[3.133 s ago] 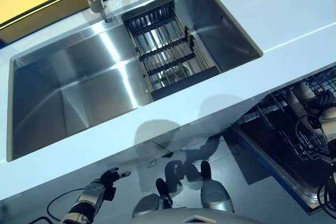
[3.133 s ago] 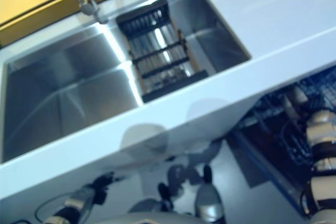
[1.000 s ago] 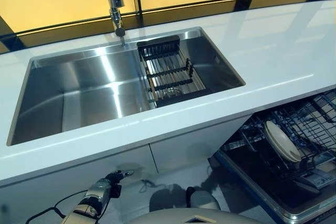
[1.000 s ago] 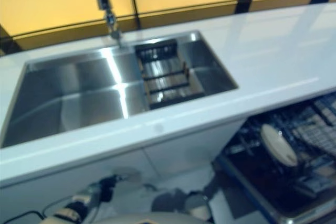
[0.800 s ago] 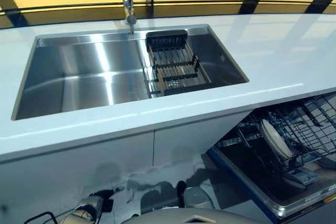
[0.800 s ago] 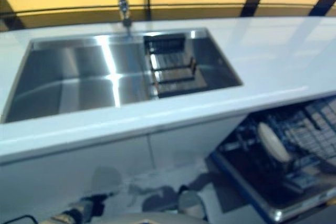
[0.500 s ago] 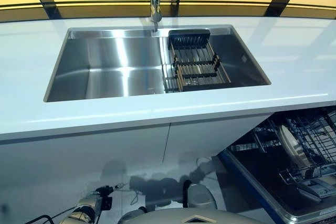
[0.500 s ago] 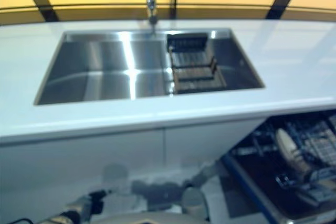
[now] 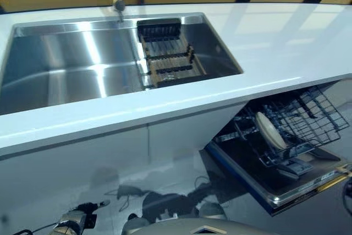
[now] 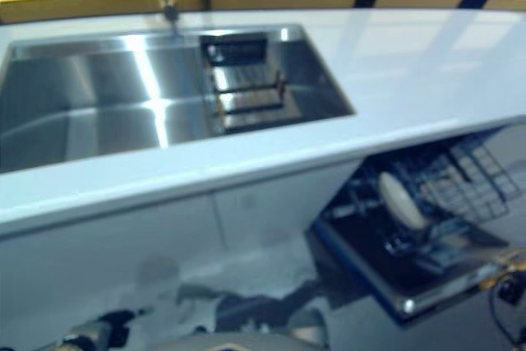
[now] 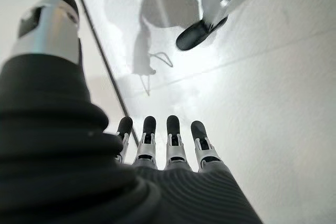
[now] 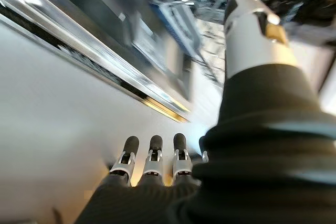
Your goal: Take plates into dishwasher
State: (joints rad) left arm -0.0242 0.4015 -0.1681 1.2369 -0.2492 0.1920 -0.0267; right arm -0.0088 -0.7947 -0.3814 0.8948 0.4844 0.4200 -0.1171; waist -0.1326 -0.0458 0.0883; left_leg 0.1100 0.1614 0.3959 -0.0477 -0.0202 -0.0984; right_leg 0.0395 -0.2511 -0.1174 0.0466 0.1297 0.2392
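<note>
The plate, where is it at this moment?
In the left eye view the plate stands on edge in the dishwasher rack, lower right, below the white counter.

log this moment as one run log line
plate: upright in dishwasher rack | sink: no plates | left hand: open, empty | right hand: open, empty

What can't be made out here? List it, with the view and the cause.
- Dishwasher rack: its far side is cut off by the counter above; only one plate is clear, further dishes cannot be told.
- Sink: left end cut off by both eye views' edge.
- Sink basket: contents too small to tell.
- Right hand: absent from the eye views; its wrist view blurs the dishwasher.
- Left hand: mostly cut off at the left eye view's bottom edge.
</note>
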